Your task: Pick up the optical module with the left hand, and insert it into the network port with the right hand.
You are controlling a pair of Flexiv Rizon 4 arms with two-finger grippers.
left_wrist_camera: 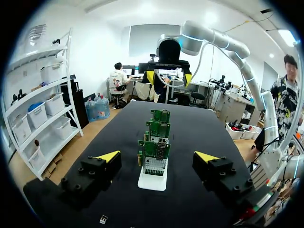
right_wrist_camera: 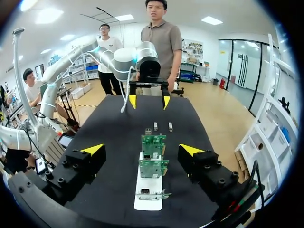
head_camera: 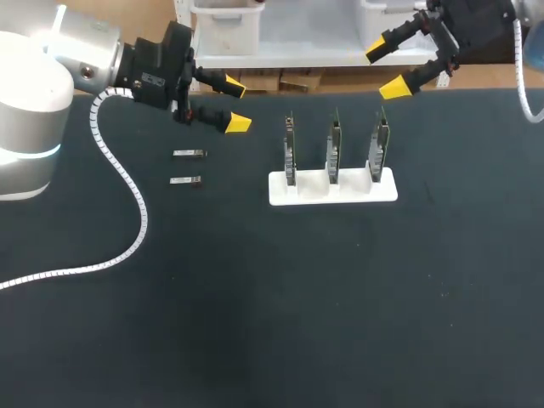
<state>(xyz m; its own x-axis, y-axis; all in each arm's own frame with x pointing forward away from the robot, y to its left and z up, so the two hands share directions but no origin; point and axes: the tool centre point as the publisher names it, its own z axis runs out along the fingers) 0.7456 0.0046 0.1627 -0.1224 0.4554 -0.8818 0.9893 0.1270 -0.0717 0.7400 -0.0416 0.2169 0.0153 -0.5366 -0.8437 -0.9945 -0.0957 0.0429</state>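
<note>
**Dark counter (head_camera: 272,323), nothing gripped**

One optical module (head_camera: 189,154) lies toward the counter's far left, with a second module (head_camera: 185,180) just nearer. Left hand (head_camera: 238,104) hangs by the far edge beside them, fingers wide, empty. Right hand (head_camera: 384,70), equally open and empty, hangs at the far edge, beyond the white board stand (head_camera: 333,189).

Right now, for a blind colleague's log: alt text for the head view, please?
On a black table, a far optical module and a near optical module lie left of a white stand holding three upright circuit boards. The left gripper is open beyond the modules, the right gripper beyond the stand.
</note>
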